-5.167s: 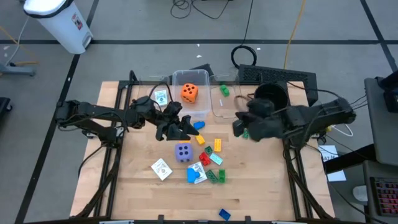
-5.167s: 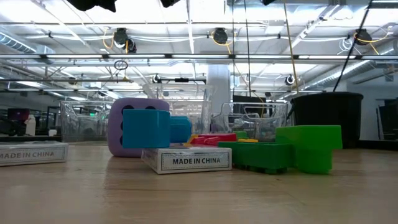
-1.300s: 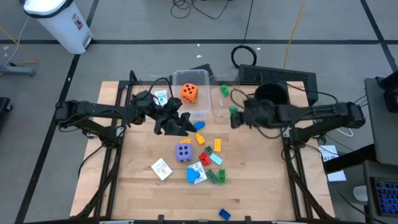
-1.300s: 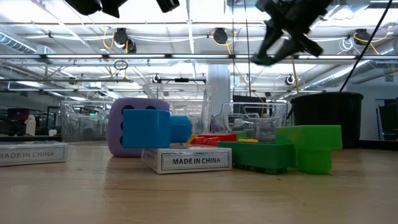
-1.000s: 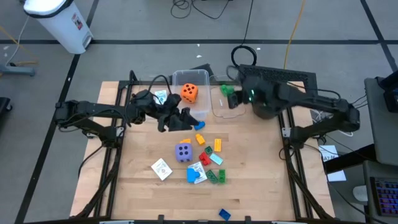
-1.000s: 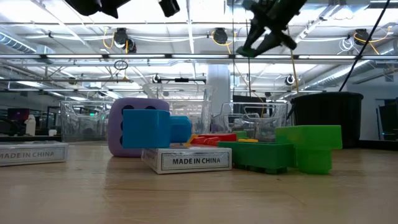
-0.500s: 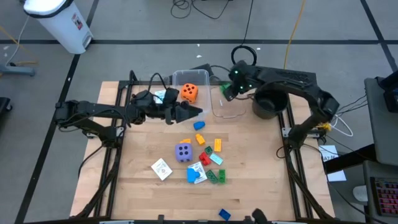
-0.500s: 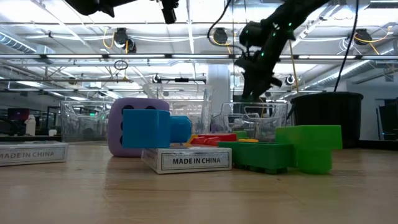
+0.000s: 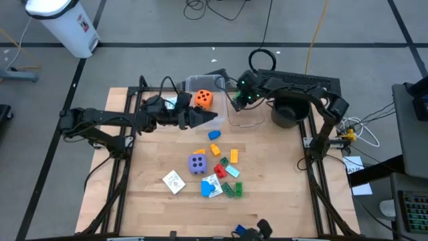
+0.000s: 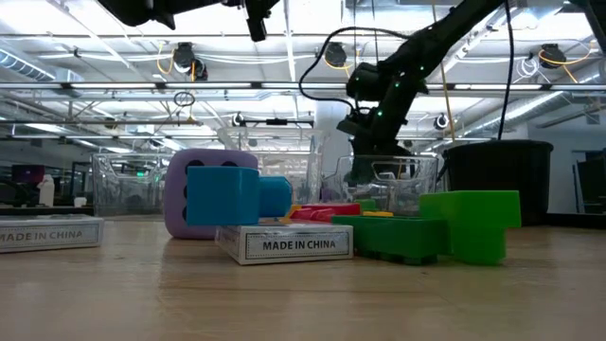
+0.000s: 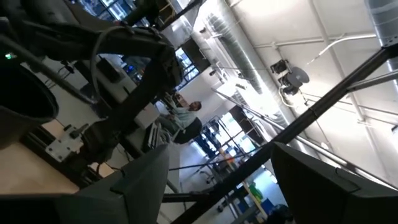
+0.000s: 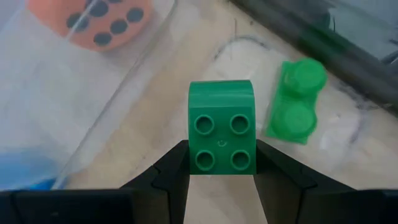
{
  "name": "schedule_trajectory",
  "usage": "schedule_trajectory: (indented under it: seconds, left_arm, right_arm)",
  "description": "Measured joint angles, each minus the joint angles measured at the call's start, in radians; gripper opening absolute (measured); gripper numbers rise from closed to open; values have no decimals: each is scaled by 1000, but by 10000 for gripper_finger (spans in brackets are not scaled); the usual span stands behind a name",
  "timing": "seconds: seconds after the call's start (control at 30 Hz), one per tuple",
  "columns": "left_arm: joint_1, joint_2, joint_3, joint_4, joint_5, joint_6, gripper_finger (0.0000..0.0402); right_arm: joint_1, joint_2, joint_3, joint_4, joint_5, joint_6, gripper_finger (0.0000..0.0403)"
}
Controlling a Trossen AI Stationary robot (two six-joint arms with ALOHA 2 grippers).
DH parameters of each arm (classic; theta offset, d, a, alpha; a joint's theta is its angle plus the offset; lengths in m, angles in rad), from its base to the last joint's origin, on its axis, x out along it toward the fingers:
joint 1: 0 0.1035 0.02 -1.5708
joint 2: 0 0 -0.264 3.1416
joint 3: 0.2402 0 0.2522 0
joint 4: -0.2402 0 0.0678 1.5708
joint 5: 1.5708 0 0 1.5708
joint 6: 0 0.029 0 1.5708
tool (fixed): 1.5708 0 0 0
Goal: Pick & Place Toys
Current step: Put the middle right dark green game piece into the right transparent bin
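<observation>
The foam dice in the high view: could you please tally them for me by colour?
Orange die, in the clear bin: 1
Purple die, on the table: 1
Total: 2

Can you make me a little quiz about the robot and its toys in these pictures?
1. True or false: the right claw is holding a green brick.
2. Which colour is the die inside the clear bin? A) purple B) orange C) yellow
3. Fill in: the purple die sits on the ____.

Key:
1. True. The brick is pinched between the claw's two fingers, above the other clear bin, where another green brick already lies.
2. B, orange with dark dots.
3. Table, among the loose bricks and cards.
</observation>
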Motion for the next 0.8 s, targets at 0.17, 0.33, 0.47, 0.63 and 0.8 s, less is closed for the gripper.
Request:
schedule_trajectory:
  seconds: [0.17,0.33,0.47,0.63,0.8]
  left_arm:
    - [43,-17,0,0,67,-18,280]
    - [95,-65,0,-1,104,-17,280]
    - [129,-117,0,-17,125,-4,280]
    - [152,-169,0,-76,131,29,280]
    - [157,-197,0,-149,131,58,280]
  right_arm:
    - [-1,43,0,29,6,56,141]
    - [-1,78,1,65,16,91,140]
    - [5,101,0,87,31,103,142]
    - [5,116,1,97,31,123,142]
    - [5,116,1,106,70,120,148]
